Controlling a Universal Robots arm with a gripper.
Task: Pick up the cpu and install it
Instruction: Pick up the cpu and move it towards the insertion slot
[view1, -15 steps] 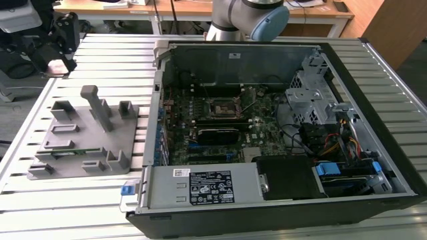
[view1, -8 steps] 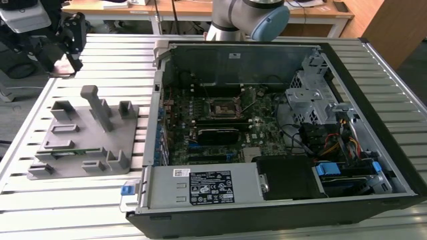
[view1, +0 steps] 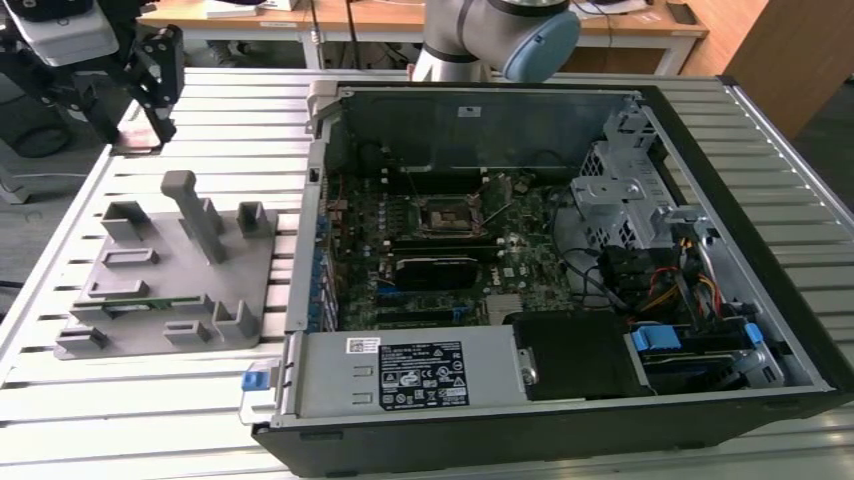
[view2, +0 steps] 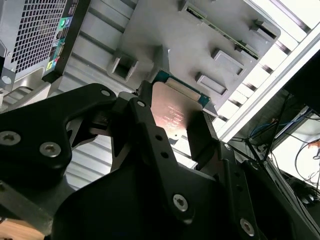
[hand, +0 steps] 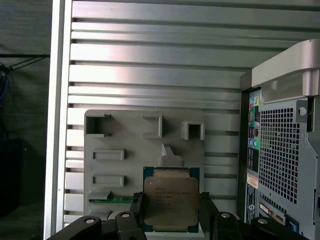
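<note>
**Tool:** The black two-fingered tool (view2: 172, 120) is closed on the small flat square cpu with a shiny silver-grey metal top (view2: 175, 107). In both wrist views one finger presses on each of two opposite edges of the chip. The chip's green rim shows at the edge facing away from the tool.

**Cpu:** It is held in the tool, lifted clear of the grey plastic fixture tray with raised blocks and pockets (hand: 130, 145), which lies behind it in both wrist views. The metal top faces the first wrist view's camera (hand: 170, 197).

**Position:** In the exterior view the tool (view1: 150, 110) hangs over the ribbed aluminium table (view1: 200, 110), near the tray's far end and at the exterior view's left of the open black computer case (view1: 747, 200).

**Surroundings:** The tray (view1: 160, 290) rests on the table just beside the case. A green circuit strip (hand: 107, 199) lies in one of its slots. Inside the case, the square black socket frame (view1: 450, 213) on the dark motherboard (view1: 534, 250) is well apart from the tool.
</note>
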